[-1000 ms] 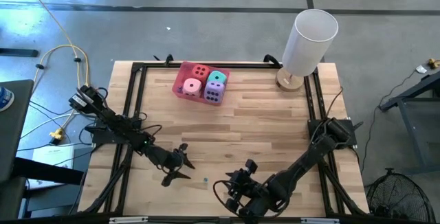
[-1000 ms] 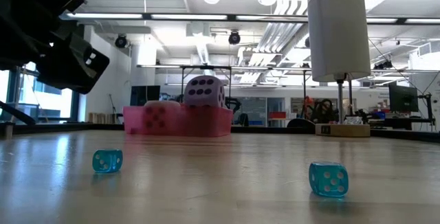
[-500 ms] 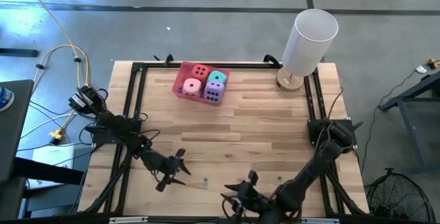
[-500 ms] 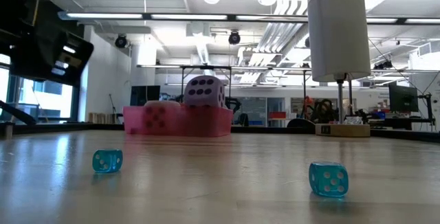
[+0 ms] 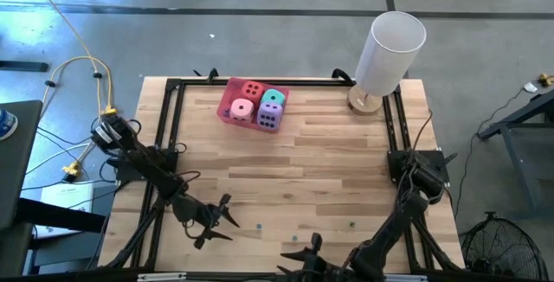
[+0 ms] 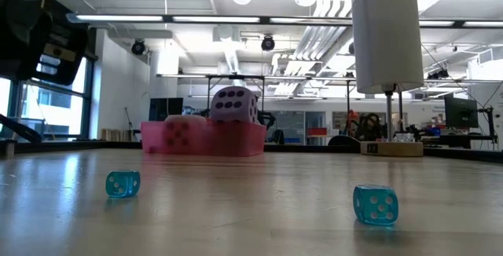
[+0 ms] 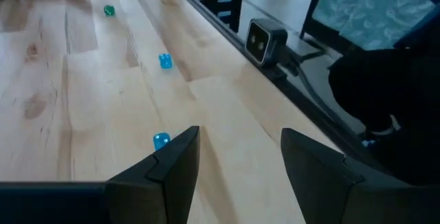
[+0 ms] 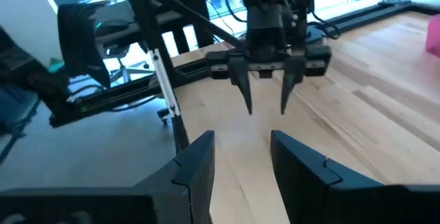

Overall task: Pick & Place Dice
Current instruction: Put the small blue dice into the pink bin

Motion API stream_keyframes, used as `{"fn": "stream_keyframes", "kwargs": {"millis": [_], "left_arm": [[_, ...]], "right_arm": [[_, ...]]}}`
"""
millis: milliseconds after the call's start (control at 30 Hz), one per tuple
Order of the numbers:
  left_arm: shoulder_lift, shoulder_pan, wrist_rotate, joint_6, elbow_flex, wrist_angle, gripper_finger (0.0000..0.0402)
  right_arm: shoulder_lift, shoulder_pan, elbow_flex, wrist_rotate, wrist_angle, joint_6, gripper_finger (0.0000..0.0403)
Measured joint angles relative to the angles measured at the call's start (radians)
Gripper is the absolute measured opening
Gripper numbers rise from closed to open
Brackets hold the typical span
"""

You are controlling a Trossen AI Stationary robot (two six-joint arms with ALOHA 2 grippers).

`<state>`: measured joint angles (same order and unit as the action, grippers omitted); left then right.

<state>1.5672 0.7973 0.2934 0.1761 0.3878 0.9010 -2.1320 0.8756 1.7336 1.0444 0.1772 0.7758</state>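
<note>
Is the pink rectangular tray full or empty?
Full: the pink rectangular tray holds four big soft dice, red, pink, teal and purple.

Both arms pulled back twd near edge — left pincer [image 5: 227,215], right pincer [image 5: 305,249].

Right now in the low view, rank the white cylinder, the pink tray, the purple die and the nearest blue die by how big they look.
1. White cylinder
2. Pink tray
3. Purple die
4. Nearest blue die
The last two look close in size, and the blue one sits much nearer the camera, so that order is unsure.
</note>
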Motion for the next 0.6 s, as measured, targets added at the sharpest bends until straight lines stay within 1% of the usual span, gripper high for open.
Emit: {"fn": "stream_keyframes", "kwargs": {"millis": [100,267,433,600], "left_arm": [[0.053,-0.006,0.000,0.000,0.000,0.035,0.0198],[0.150,-0.007,-0.003,0.000,0.000,0.071,0.0198],[0.266,-0.007,-0.017,0.000,0.005,0.161,0.0198],[0.344,-0.007,-0.018,0.016,0.006,0.243,0.0198]], "right_arm": [[-0.001,0.013,0.000,0.006,-0.006,-0.045,0.0133],[-0.001,0.008,0.000,0.009,0.004,-0.047,0.0133],[-0.001,-0.010,0.000,-0.016,0.010,-0.047,0.0133],[-0.001,-0.027,0.000,-0.061,0.028,-0.047,0.0133]]}}
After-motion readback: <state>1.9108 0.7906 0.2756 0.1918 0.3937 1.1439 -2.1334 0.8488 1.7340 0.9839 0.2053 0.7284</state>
